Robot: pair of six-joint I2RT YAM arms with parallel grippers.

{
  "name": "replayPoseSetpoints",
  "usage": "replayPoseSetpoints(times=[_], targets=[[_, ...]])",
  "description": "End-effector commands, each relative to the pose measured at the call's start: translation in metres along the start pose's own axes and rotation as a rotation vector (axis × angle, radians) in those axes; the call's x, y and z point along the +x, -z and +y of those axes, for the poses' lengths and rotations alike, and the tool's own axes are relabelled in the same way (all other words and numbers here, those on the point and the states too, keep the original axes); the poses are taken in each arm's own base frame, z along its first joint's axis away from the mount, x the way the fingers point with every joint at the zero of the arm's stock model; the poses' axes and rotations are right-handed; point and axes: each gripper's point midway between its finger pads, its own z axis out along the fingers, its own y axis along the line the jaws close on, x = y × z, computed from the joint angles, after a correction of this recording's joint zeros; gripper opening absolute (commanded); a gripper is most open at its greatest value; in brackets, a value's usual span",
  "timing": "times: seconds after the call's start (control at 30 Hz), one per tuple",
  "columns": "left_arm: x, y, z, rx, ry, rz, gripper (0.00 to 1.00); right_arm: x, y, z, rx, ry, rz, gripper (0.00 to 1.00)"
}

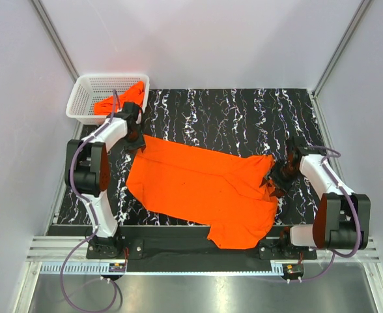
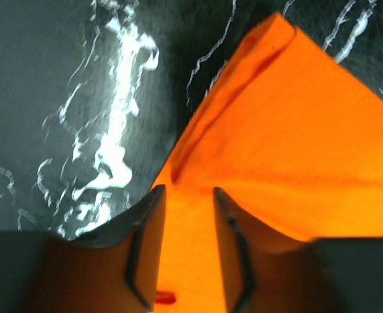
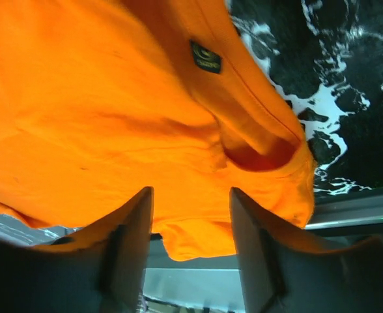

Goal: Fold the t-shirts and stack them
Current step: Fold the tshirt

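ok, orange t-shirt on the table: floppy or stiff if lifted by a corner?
Probably very floppy: the t-shirt hangs limp off the near edge of the table. Likely thin and light: soft wrinkles near its edge. Pushed, it would probably bunch, not slide.

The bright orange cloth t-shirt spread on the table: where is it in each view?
Top external: the spread bright orange cloth t-shirt lies in the centre of the picture.
Left wrist: it fills the right and lower part.
Right wrist: it fills the left and centre.
Shared landmark: the black tabletop with white veins, upper left in left wrist, upper right in right wrist.
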Motion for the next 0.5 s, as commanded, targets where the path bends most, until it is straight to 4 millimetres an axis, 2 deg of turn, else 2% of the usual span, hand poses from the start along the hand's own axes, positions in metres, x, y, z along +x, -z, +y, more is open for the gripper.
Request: replayPoseSetpoints(times=[0.0, 0.07, 0.17, 0.2, 0.23, 0.27, 0.3, 0.33, 0.4, 0.47], targets=[[-0.019, 0.051, -0.001, 0.058, 0.024, -0.116, 0.48, -0.036, 0.022, 0.015, -0.015, 0.074, -0.138, 0.68], [-0.023, 0.061, -0.003, 0.079, 0.031, -0.139, 0.49, -0.057, 0.033, 0.024, -0.022, 0.092, -0.183, 0.75], [-0.032, 0.07, -0.019, 0.154, 0.038, -0.153, 0.47, -0.086, 0.033, 0.034, -0.006, 0.133, -0.22, 0.76], [-0.035, 0.062, -0.025, 0.173, 0.039, -0.142, 0.45, -0.098, 0.026, 0.032, 0.012, 0.133, -0.217, 0.74], [-0.039, 0.062, -0.038, 0.224, 0.034, -0.127, 0.4, -0.109, 0.03, 0.038, 0.0, 0.134, -0.236, 0.72], [-0.041, 0.057, -0.042, 0.237, 0.035, -0.118, 0.38, -0.118, 0.023, 0.039, 0.007, 0.128, -0.226, 0.66], [-0.039, 0.045, -0.047, 0.239, 0.035, -0.088, 0.36, -0.126, 0.024, 0.042, -0.005, 0.128, -0.232, 0.63], [-0.044, 0.046, -0.054, 0.264, 0.038, -0.089, 0.32, -0.135, 0.027, 0.049, -0.023, 0.137, -0.249, 0.6], [-0.045, 0.038, -0.06, 0.273, 0.036, -0.082, 0.28, -0.146, 0.018, 0.054, -0.022, 0.146, -0.244, 0.49], [-0.044, 0.026, -0.065, 0.279, 0.041, -0.061, 0.27, -0.154, 0.017, 0.062, -0.037, 0.154, -0.24, 0.45]])
